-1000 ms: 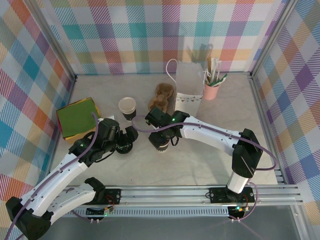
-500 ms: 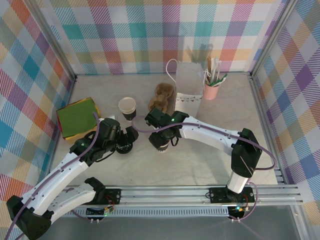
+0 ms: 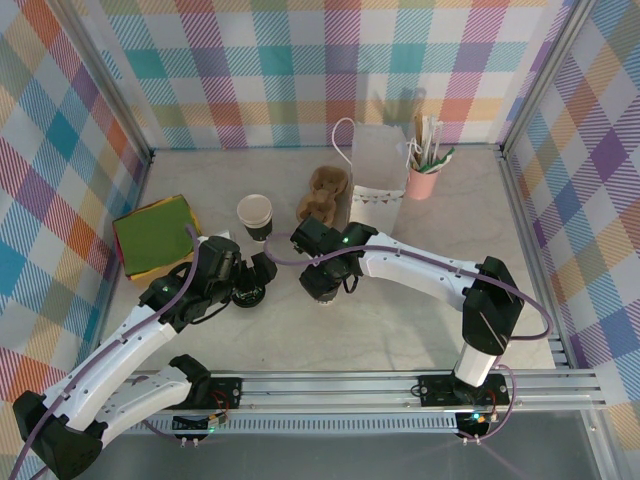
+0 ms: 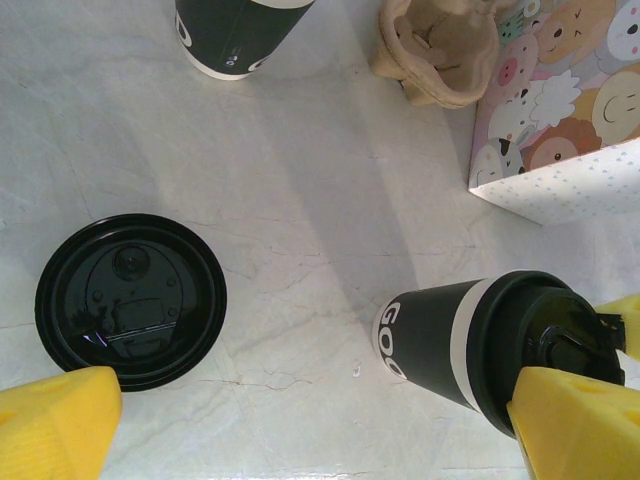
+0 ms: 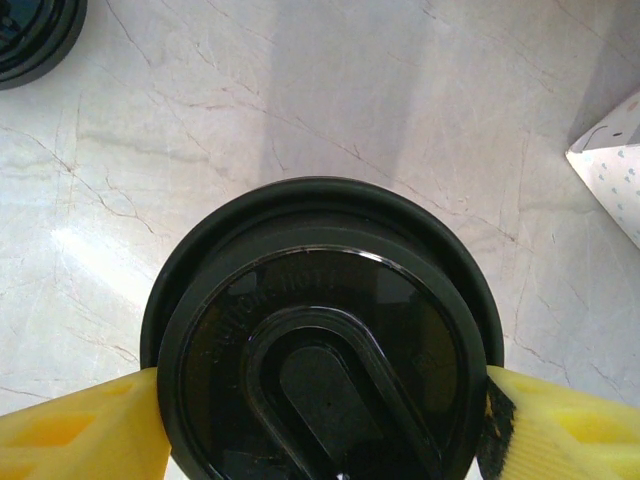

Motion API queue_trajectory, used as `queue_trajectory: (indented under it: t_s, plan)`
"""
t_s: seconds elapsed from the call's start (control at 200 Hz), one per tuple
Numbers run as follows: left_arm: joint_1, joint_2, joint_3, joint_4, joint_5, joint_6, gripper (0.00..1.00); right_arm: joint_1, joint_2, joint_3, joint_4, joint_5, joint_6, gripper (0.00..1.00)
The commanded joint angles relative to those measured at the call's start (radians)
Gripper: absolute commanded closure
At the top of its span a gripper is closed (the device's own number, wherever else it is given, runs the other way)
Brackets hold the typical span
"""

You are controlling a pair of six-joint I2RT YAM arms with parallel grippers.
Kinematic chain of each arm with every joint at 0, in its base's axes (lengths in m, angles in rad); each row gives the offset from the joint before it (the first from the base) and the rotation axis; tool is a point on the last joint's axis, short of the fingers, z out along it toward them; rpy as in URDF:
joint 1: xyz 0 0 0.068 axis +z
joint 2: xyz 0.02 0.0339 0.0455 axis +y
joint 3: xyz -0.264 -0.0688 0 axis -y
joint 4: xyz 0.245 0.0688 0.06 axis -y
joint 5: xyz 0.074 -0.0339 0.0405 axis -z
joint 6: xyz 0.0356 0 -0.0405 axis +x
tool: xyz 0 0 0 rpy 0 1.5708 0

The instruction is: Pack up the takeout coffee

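From above, my right arm (image 3: pixel 420 268) covers most of the takeout coffee (image 3: pixel 322 297). On the left wrist camera I lose the rim of the lidless cup (image 4: pixel 240 35) past the frame edge; the bag (image 4: pixel 560 110) is cropped too.

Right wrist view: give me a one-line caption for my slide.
Right gripper clamps the black-lidded takeout coffee on a marble table.

The takeout coffee (image 4: pixel 470 335) is glossy black on top, black-sided with a white band and white lettering. The loose lid (image 4: pixel 130 300) is black too. The worktop (image 4: pixel 300 180) is pale marble with grey veins. The bag (image 4: pixel 560 80) shows pastel cartoon faces and dots. The right claw (image 5: pixel 320 430) has yellow pads (image 5: pixel 70 430). The walls (image 3: pixel 300 70) are pastel plaid
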Motion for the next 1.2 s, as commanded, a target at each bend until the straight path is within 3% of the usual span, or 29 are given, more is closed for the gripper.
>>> queue_trajectory:
  t_s: [0.0,0.405,0.875,1.12,1.195]
  plan:
    - [-0.008,0.000,-0.012,-0.009,-0.013,0.009,0.00,0.006,-0.005,0.020,-0.032,0.007,0.015,0.26]
    - [-0.008,-0.001,-0.010,-0.019,-0.015,0.010,0.00,0.004,0.012,-0.029,0.022,-0.010,0.029,0.23]
    - [-0.010,0.056,0.032,0.009,0.057,0.021,0.00,0.002,-0.062,0.003,0.021,-0.012,0.058,0.02]
    - [-0.026,0.134,0.052,0.085,0.143,0.022,0.00,-0.028,-0.161,-0.033,0.054,-0.063,0.111,0.00]
    - [-0.035,0.163,0.052,0.133,0.190,0.017,0.03,-0.064,-0.214,-0.086,0.091,-0.128,0.156,0.05]
